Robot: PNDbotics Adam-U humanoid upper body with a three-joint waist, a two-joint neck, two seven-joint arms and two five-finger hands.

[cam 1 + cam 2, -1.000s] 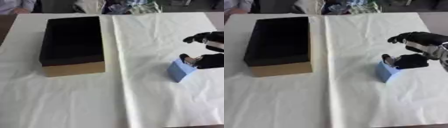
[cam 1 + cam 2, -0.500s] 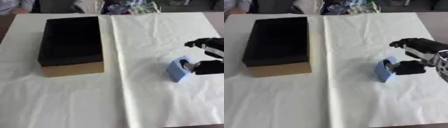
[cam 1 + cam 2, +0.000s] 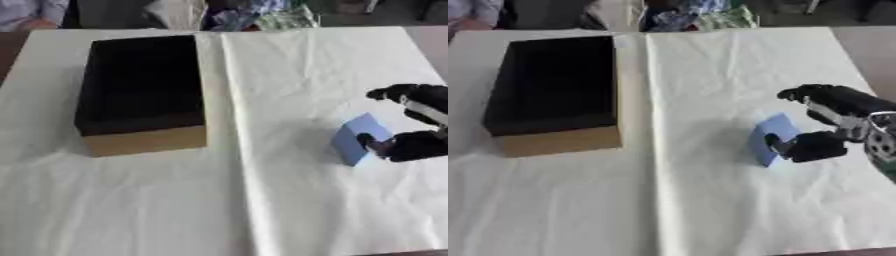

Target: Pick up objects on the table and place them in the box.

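Nearest, at about four o'clock on the white cloth (image 3: pixel 667 200), lies one blue block (image 3: pixel 768 142). The right hand (image 3: pixel 826 120) is at it from three o'clock: thumb touching the block's near right face, fingers spread open, high and to the right of it, and not yet pinching, so it looks like a grasp half formed. The left hand is out of view, so the right is nearer. Farther off at ten o'clock stands one box (image 3: pixel 144 87), well apart, its long axis running near to far.

We see the right hand (image 3: pixel 826 120) cut off at the frame edge, its thumb hiding part of the blue block (image 3: pixel 768 138).
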